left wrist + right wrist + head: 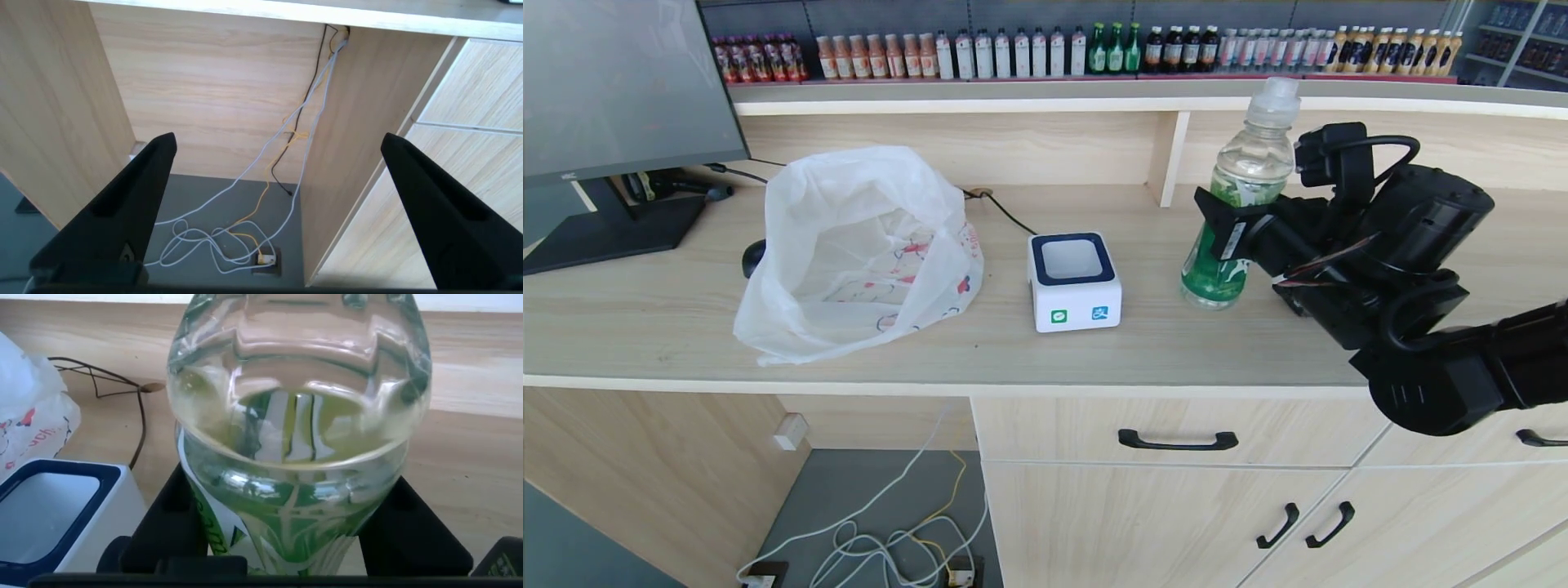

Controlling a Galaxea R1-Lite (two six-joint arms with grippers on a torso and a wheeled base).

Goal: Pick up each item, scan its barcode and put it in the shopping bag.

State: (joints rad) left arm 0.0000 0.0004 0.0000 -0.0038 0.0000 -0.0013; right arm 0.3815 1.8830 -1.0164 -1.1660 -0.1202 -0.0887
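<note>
Fingers [1210,212] of right gripper [1230,237] clamped on bottle [1248,171] mid-body, at the label. Bottle upright at right end of counter [645,327], just right of scanner [1074,282]; base touching the top or just clear of it, cannot tell. Open bag [858,245] left of scanner. Left gripper [278,143] spread wide, holding nothing, low before the counter front, cables [229,237] beyond.
</note>
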